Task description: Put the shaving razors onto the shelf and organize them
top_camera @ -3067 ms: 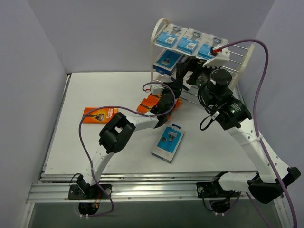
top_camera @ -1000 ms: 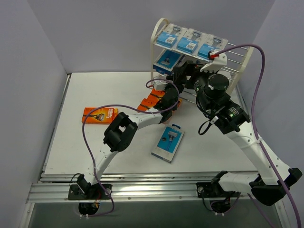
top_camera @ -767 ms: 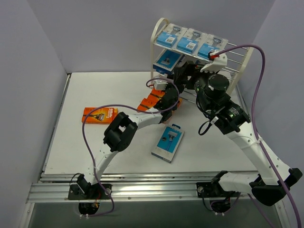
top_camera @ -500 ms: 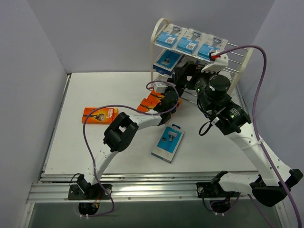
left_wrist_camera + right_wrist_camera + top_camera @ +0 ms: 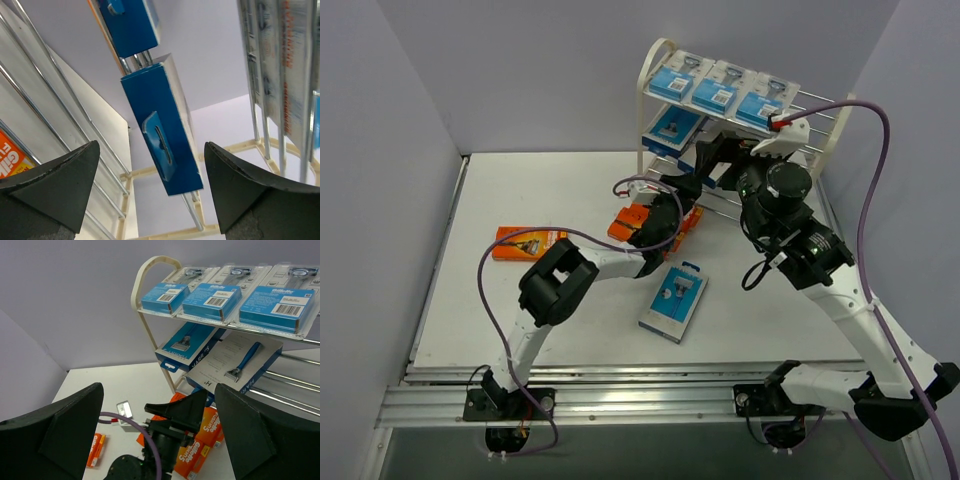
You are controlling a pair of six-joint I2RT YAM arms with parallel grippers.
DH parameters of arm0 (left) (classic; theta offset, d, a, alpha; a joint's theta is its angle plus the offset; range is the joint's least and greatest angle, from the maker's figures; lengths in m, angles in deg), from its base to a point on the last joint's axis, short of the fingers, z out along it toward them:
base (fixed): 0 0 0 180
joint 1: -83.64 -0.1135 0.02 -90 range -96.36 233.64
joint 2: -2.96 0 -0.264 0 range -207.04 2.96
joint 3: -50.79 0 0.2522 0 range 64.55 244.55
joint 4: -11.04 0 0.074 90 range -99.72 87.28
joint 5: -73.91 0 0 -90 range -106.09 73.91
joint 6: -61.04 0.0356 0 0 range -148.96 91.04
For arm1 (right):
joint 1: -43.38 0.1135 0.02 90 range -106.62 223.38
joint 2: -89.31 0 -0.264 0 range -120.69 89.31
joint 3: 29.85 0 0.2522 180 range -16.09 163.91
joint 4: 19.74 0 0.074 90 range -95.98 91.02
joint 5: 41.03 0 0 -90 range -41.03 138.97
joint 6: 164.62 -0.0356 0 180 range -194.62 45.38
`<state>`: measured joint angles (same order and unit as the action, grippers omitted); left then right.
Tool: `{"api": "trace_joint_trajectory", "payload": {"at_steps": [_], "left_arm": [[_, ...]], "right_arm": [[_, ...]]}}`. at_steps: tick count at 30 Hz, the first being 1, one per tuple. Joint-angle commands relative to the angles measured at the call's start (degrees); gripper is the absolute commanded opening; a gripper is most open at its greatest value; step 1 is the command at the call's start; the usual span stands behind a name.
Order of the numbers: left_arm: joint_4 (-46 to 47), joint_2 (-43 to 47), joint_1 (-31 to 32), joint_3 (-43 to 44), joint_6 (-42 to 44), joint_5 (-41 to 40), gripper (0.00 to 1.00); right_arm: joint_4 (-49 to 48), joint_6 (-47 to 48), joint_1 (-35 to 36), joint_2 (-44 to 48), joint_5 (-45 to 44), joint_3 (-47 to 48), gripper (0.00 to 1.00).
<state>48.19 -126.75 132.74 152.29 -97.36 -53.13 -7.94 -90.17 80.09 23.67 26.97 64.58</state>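
The cream shelf (image 5: 655,60) stands at the back right. Three blue razor packs (image 5: 718,85) lie along its top tier. A dark blue pack (image 5: 187,347) and a white pack (image 5: 235,362) rest on the middle tier. Orange razor boxes (image 5: 632,218) sit at the shelf's foot. My left gripper (image 5: 678,190) is open and empty, low by the bottom tier. In its wrist view it looks up at a blue pack (image 5: 160,130) on the rods. My right gripper (image 5: 720,160) hangs open in front of the middle tier, holding nothing.
One orange box (image 5: 525,243) lies on the table at the left. A blue pack (image 5: 673,300) lies in front of the shelf. Purple cables (image 5: 860,200) loop over both arms. Grey walls close in at the back and both sides.
My left gripper has opened wider and drawn back a little to the left from the shelf. The right arm has moved slightly to the right.
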Motion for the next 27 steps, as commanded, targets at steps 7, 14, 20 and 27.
{"api": "trace_joint_trajectory", "payload": {"at_steps": [7, 14, 20, 27], "left_arm": [[15.96, 9.13, -3.04, -7.67, 6.09, 9.08, 0.94], [13.17, 18.16, -4.98, -13.82, 8.02, 15.41, 0.94], [-6.41, 37.22, -10.6, -22.35, 12.14, 24.01, 0.94], [-37.18, 57.71, -22.54, -23.15, 20.93, 35.69, 0.94]], "right_arm": [[0.81, 1.93, -1.9, 1.4, -4.02, -0.42, 0.88], [1.16, 2.63, -1.99, 4.56, -3.66, -6.83, 0.8], [6.34, 1.05, -2.08, 7.99, -2.61, -11.93, 0.7], [4.86, -3.96, -2.43, 9.23, -1.73, -22.11, 0.8]]}}
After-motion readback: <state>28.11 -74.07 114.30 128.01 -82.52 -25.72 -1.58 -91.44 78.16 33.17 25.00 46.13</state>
